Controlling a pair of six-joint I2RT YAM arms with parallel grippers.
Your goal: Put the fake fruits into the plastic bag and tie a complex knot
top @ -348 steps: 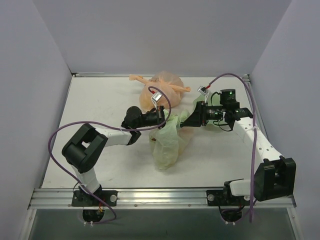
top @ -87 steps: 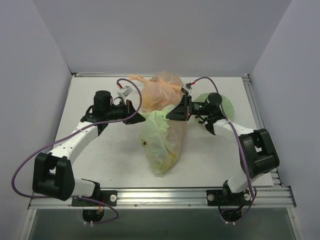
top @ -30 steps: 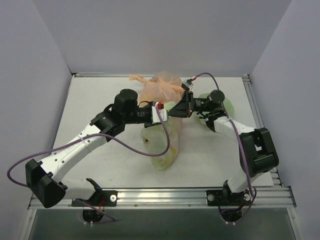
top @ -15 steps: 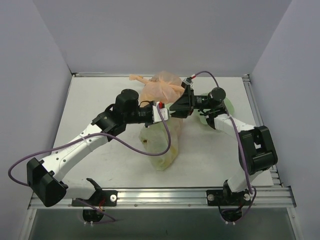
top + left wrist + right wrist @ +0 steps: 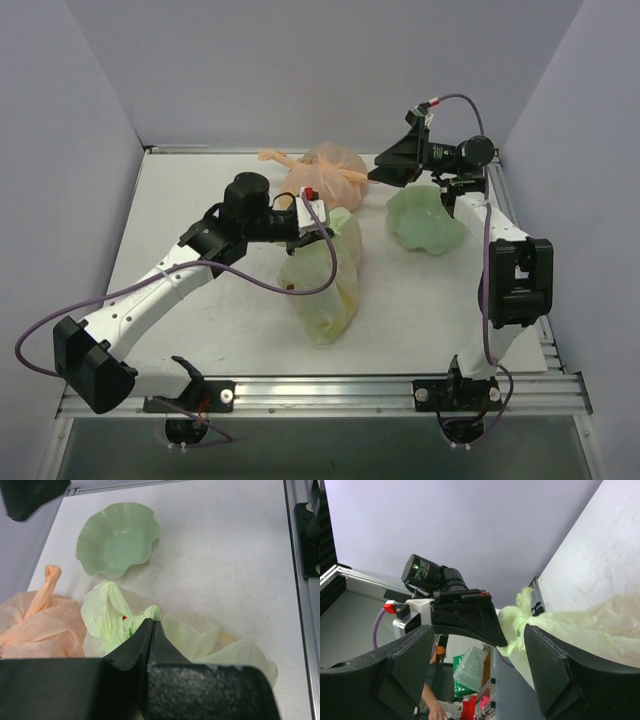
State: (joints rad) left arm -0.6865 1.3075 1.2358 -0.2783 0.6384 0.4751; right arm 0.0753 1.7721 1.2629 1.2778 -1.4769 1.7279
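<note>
The pale green plastic bag (image 5: 325, 285) lies at the middle of the table, its top bunched into a twist. My left gripper (image 5: 322, 232) is shut on that twisted top (image 5: 150, 614). Fake fruits show faintly through the plastic: a red spot (image 5: 290, 288) and some yellow (image 5: 345, 300); a bit of red also shows in the left wrist view (image 5: 124, 618). My right gripper (image 5: 378, 172) is open and empty, raised at the back right, apart from the bag. In the right wrist view its fingers (image 5: 405, 665) frame the left gripper and the bag's top (image 5: 517, 617).
A peach-orange knotted bag (image 5: 325, 175) lies just behind the green bag. A pale green wavy-edged dish (image 5: 425, 220) sits at the right, empty (image 5: 117, 545). Walls close in the table at the left, back and right.
My right gripper has let go of the bag's top and swung up and back to the right, uncovering the green dish. My left gripper stays shut on the bag's top.
</note>
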